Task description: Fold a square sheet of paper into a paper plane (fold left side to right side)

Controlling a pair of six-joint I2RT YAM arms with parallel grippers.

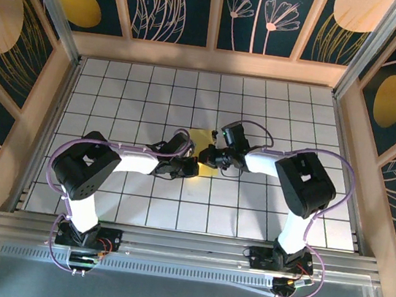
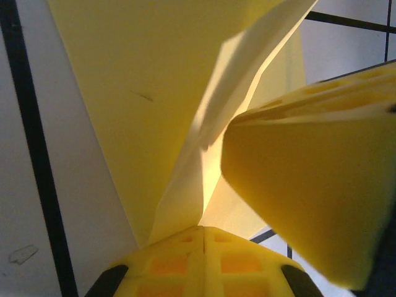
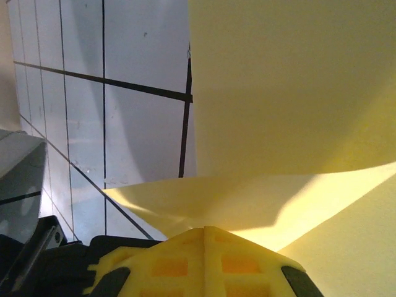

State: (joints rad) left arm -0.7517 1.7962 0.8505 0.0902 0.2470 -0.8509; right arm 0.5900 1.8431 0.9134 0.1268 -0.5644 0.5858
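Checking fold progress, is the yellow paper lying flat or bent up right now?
Bent up: the yellow paper curves off the table instead of lying flat.

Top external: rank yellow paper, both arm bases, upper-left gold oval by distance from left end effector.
1. The yellow paper: centre, pinched in the left end effector.
2. The left arm base and right arm base, near edge: too close to call.
3. The gold oval: upper-left wall panel.
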